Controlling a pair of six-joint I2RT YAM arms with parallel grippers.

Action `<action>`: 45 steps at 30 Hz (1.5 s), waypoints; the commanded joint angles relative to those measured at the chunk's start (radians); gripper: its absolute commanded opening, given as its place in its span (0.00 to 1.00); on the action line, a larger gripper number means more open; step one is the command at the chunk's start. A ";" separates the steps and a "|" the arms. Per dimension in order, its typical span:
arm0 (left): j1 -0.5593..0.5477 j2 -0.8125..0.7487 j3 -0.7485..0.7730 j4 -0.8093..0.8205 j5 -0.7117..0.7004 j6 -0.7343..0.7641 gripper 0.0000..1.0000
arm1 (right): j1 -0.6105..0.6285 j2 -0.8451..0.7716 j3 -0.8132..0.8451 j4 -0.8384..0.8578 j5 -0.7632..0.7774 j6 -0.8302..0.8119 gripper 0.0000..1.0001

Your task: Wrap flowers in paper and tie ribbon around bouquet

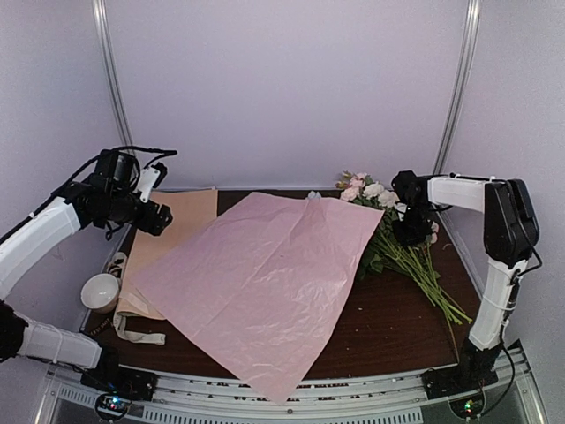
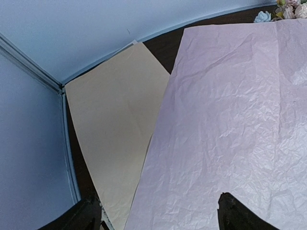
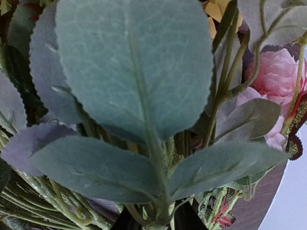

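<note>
The paper lies spread flat across the middle of the table, pale pink face up, and looks lilac in the left wrist view. The flowers lie at the back right, pink and white blooms toward the rear wall, long stems running to the front right. My right gripper is down on the bunch; its dark fingers flank the stems under large green leaves. My left gripper hangs open over the paper's left edge, holding nothing. The cream ribbon lies at the front left.
Tan-peach paper sheets lie under the pink sheet at the back left. A white cup-like roll sits at the left edge. The pink sheet's corner overhangs the table's front edge. Enclosure walls close in behind and at both sides.
</note>
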 commanded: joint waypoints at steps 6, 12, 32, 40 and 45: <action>-0.021 0.108 0.077 0.122 0.129 -0.009 0.85 | 0.011 -0.086 -0.009 0.019 0.147 -0.055 0.00; -0.032 0.130 0.077 0.147 0.160 -0.007 0.85 | 0.013 -0.207 -0.035 0.026 0.295 -0.047 0.00; -0.040 0.082 0.023 0.143 0.125 -0.011 0.93 | 0.231 -0.714 0.031 0.320 -0.275 0.077 0.00; -0.040 0.090 0.026 0.118 0.051 -0.034 0.94 | 0.507 -0.300 0.250 0.461 -0.538 0.444 0.00; -0.040 0.115 0.038 0.099 0.047 -0.039 0.94 | 0.566 -0.008 0.417 0.443 -0.541 0.579 0.00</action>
